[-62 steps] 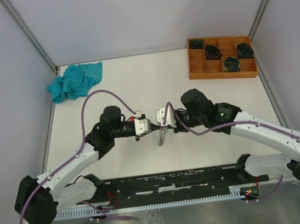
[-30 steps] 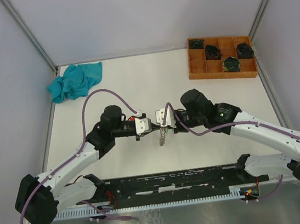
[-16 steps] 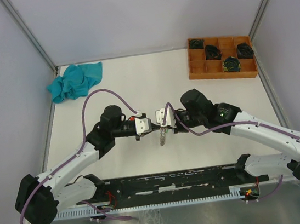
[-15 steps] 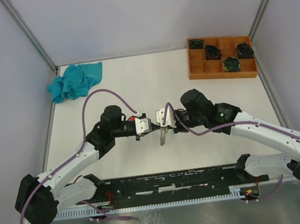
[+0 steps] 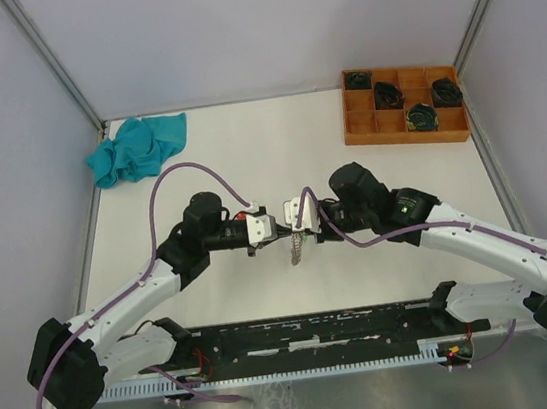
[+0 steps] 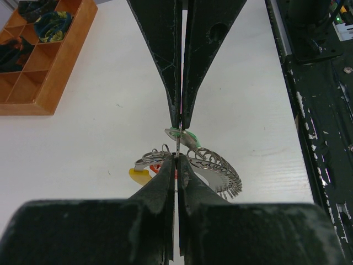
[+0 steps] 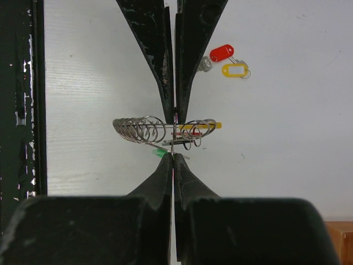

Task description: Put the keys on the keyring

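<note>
Left wrist view is showing the left gripper nearest, its jaws pressing tight together on a wire of the keyring. The ring is hanging just past the tips, its coils fanning out to the right. A yellow tag is dangling at the ring's left end. Just beyond, the right gripper is pointing back at the left one, almost tip to tip. Its jaws are likewise squeezing shut, with the green key sitting at them. A metal sliver is bridging the small gap between the two grippers; whether it is key blade or ring wire I cannot tell.

Right wrist view is giving the same meeting from the other side. The ring is lying sideways between the two pairs of tips, the green key is poking out beside the right gripper, and the yellow tag is running along the coils. Farther out on the table, the red key and the yellow key are lying just beside each other, well apart from the ring.

Top view is placing both grippers over the table's middle, the ring dangling beneath them. At the far edge, a teal cloth is lying bunched on the left and a wooden tray is sitting on the right, black coils resting in several compartments
</note>
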Available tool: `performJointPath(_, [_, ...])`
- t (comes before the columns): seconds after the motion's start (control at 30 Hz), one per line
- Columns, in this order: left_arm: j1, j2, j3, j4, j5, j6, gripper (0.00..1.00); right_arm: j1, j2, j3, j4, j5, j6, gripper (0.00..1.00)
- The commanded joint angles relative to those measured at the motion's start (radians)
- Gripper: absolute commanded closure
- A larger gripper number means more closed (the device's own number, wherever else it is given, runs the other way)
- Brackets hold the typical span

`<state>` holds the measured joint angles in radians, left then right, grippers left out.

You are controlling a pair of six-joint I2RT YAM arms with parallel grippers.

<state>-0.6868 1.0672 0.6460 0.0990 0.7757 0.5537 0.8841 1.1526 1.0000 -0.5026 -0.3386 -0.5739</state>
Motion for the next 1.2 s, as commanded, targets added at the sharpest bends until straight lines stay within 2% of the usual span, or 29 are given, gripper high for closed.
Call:
performJointPath(0.0, [-0.003,-0.007,0.052,0.018,0.015,-0.029,0.97,0.009,-0.025,0.01,0.021,-0.01,-0.007,0.99])
performJointPath(1.17, [-0.004,0.0,0.055,0.011,0.034,-0.029,0.97,0.009,-0.024,0.007,0.045,0.004,-0.009,0.99])
